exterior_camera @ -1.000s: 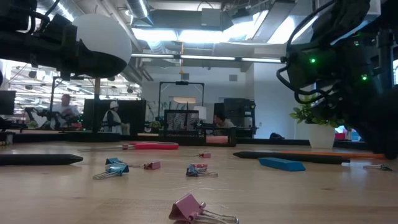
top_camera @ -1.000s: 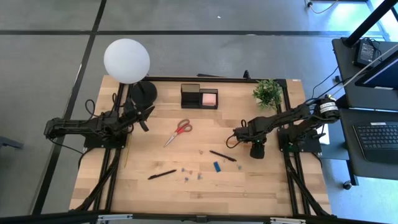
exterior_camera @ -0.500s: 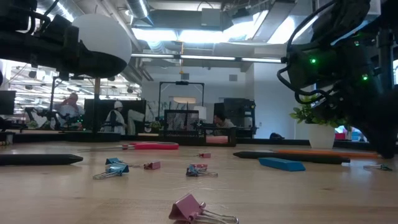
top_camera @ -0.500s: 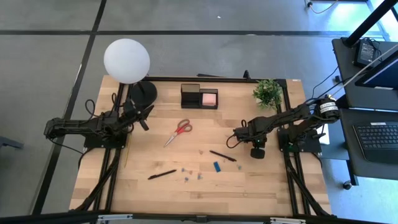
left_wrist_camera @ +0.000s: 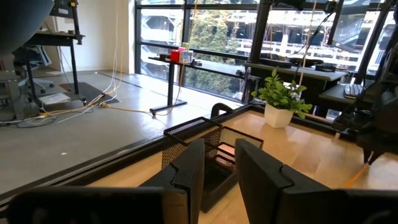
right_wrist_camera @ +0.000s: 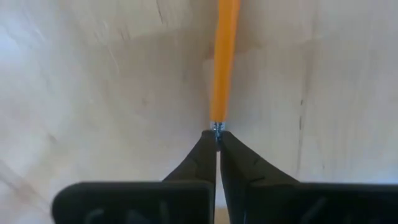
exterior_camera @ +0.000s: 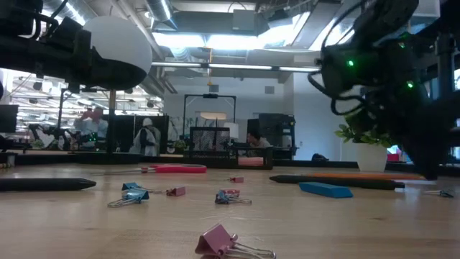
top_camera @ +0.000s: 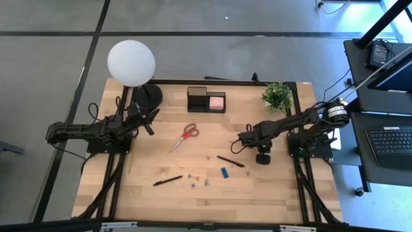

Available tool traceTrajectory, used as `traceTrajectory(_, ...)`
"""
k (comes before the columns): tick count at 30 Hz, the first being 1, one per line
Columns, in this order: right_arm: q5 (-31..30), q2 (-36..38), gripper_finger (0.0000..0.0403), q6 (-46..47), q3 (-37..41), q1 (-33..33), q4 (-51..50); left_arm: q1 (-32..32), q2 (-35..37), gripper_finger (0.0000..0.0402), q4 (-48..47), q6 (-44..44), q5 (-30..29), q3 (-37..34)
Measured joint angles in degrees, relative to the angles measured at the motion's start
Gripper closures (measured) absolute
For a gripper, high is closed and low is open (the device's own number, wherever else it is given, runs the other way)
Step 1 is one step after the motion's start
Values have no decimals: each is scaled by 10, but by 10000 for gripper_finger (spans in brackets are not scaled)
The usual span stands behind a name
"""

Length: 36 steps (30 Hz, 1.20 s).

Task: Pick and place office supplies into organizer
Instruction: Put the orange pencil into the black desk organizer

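Fingertips of the right gripper (right_wrist_camera: 216, 138), pinched shut on the metal end of a thin orange pencil (right_wrist_camera: 222, 59) at frame centre, grip a light, stiff, roll-prone shaft best taken mid-length.

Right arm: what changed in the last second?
The right tool shut on the end of an orange pencil, and the arm shifted slightly toward the table's middle. The left tool by the lamp, the scissors and the clips stayed put.
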<state>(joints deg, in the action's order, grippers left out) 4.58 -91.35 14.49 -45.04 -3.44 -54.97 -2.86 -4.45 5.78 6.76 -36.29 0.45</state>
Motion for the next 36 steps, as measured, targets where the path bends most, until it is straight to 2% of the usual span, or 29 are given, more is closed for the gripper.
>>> traceTrajectory(17,-12,2,399,-4,-126,18,-71,0,0,316,0,0,0,0)
traceTrajectory(22,-26,2,399,-12,-132,30,-80,0,0,316,0,0,0,0)
traceTrajectory(27,-25,3,395,34,-129,35,-69,0,0,316,0,0,0,0)
traceTrajectory(32,-24,3,364,55,-129,32,-60,0,0,316,0,0,0,0)
traceTrajectory(36,-14,3,307,84,-128,32,-54,0,0,316,0,0,0,0)
